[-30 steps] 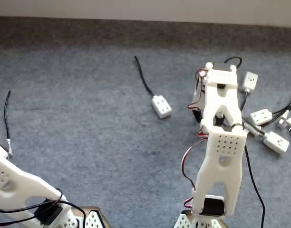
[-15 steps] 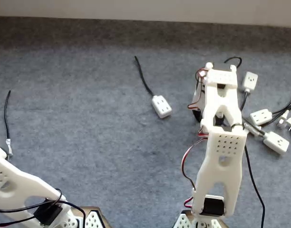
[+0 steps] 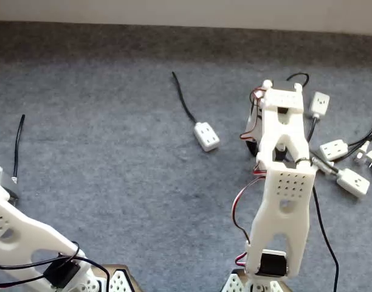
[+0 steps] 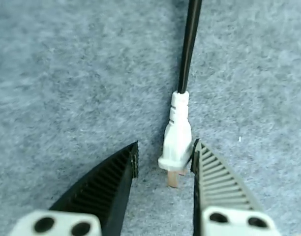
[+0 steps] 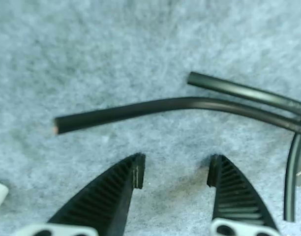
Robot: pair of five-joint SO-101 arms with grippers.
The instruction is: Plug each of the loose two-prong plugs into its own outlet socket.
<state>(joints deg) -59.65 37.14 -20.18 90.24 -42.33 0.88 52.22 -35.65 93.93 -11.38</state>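
Grey carpet (image 3: 113,182) covers the whole table, and on it nothing looks finished yet. Your left gripper (image 4: 165,146) sits low at about 8 o'clock in the high view. Its jaws are apart around a white two-prong plug (image 4: 177,140), which lies flat on the carpet and touches one jaw while the other stands clear, so it is bracketed but not clamped. The plug's black cord (image 4: 190,44) runs straight away from the gripper. The lone outlet socket (image 3: 206,135) near the centre lies empty, well apart from that plug. Your right gripper (image 5: 176,160) is also spread and holds nothing, poised over black cables (image 5: 155,107) on the 3 o'clock side. A cluster of sockets (image 3: 333,149) and more loose plugs (image 3: 363,153) lies there too, and you cannot tell whether any pair in it is already mated. I judge the task barely started: every plug you can read clearly is unseated.
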